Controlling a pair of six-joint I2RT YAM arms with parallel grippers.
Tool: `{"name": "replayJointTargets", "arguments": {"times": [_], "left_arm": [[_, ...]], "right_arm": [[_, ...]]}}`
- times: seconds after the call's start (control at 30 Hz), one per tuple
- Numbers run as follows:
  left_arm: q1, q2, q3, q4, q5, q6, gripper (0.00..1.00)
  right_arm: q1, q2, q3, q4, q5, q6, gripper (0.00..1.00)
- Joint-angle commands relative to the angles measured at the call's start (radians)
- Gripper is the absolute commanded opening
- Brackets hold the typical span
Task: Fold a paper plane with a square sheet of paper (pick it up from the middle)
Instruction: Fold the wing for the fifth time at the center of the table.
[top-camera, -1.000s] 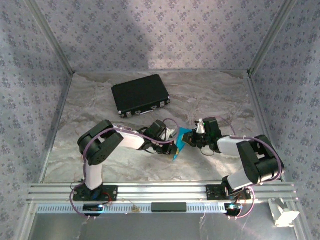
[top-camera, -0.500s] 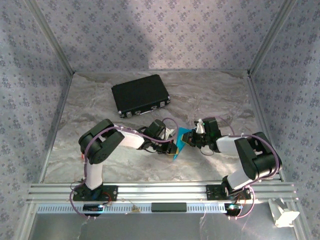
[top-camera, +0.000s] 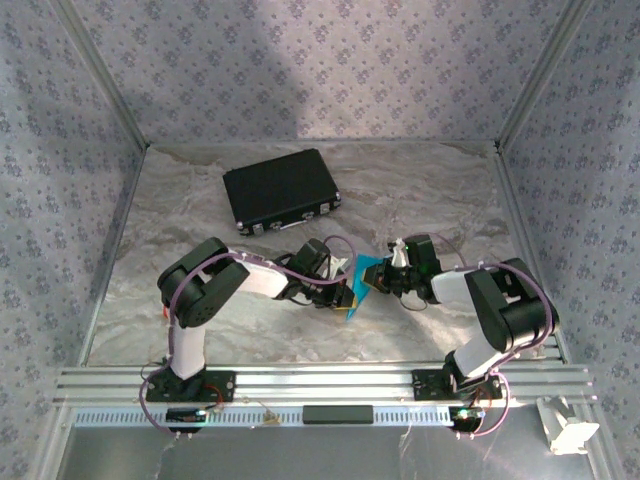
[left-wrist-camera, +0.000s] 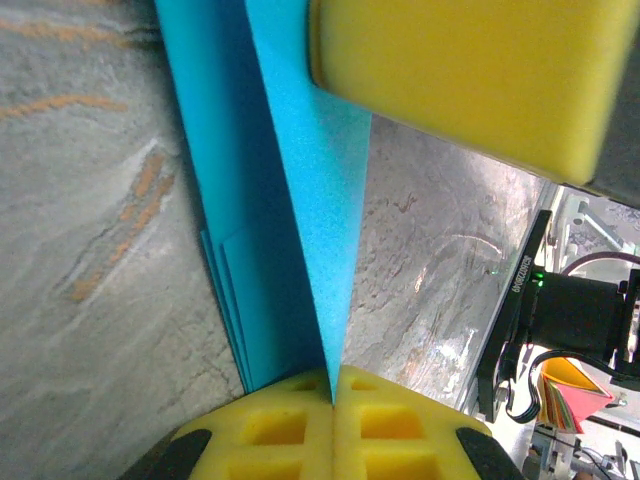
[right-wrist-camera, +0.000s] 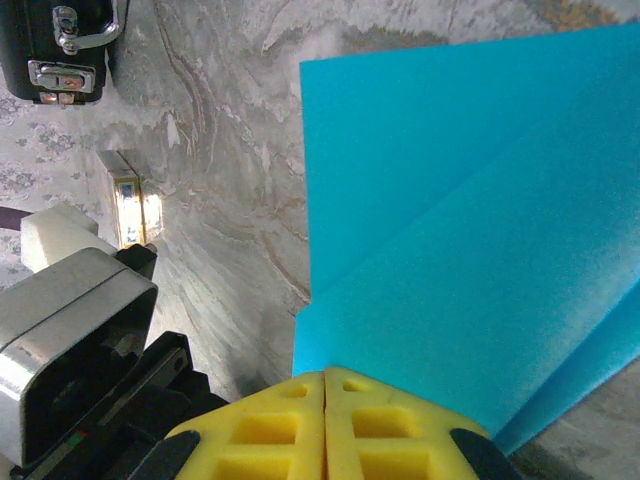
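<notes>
There was one cyan-blue sheet of paper (top-camera: 358, 285), and it sat between two hands, the left hand (top-camera: 340, 292) and the right hand (top-camera: 388, 280), one on each of the two arms (top-camera: 215, 285). Each hand had two yellow foam pads (right-wrist-camera: 280, 425). One black case (top-camera: 282, 190) lay on the bench (top-camera: 200, 230) well beyond both hands, one small printed box (right-wrist-camera: 132, 208) lay by the left arm's elbow, and one small white object (top-camera: 568, 425) sat well to the right of the right hand.
</notes>
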Motion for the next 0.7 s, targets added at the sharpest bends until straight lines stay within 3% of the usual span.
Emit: {"name": "replayJointTargets", "arguments": {"times": [0.0,0.37,0.67], "left_arm": [[-0.006,0.068,-0.034,-0.039,-0.089,0.006,0.00],[-0.005,0.057,-0.034,-0.034,-0.081,0.009,0.02],[-0.004,-0.037,0.028,-0.096,-0.109,-0.008,0.23]], "right_arm": [[-0.010,0.021,0.016,0.002,-0.004,0.003,0.08],[-0.009,0.062,0.016,-0.103,0.058,-0.021,0.06],[-0.006,0.061,0.016,-0.153,0.081,-0.042,0.05]]}}
